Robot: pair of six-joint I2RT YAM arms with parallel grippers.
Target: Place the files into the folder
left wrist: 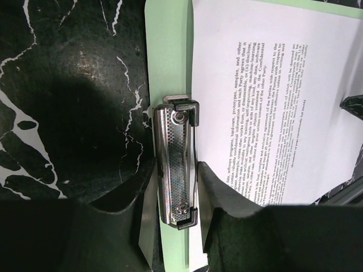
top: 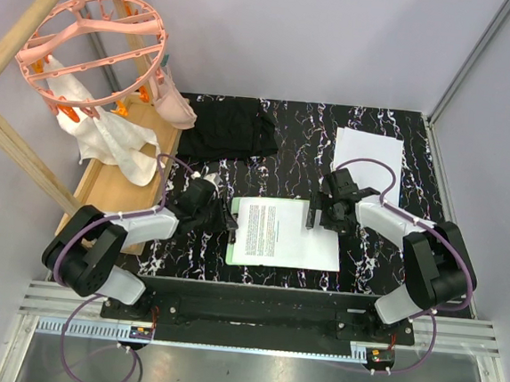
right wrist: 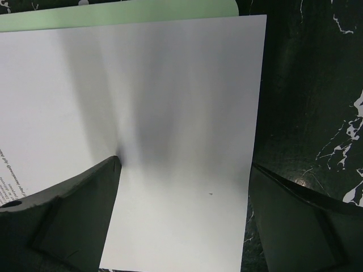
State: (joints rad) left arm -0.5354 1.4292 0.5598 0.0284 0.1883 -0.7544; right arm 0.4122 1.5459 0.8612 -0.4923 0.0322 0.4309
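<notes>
Folder [left wrist: 167, 56] lies flat mid-bench [top: 302, 164], clip [left wrist: 173, 164] end toward the left arm. Printed sheet [top: 278, 231] lies on the folder, text up. Its edge runs right alongside the clip; pinned or not, cannot tell.

Left tool [left wrist: 177, 175]: partly closed, one finger against each long side of the clip, gripping it.

Right tool [right wrist: 186, 164]: jaws spread wide, holding nothing. One fingertip [right wrist: 96, 198] rests on the sheet's blank end; the other stands over bare bench past the sheet's edge.

More white sheets [top: 368, 152] lie at the far right of the bench, just behind the folder's right end. Black cloth [top: 229, 128] lies far left.
</notes>
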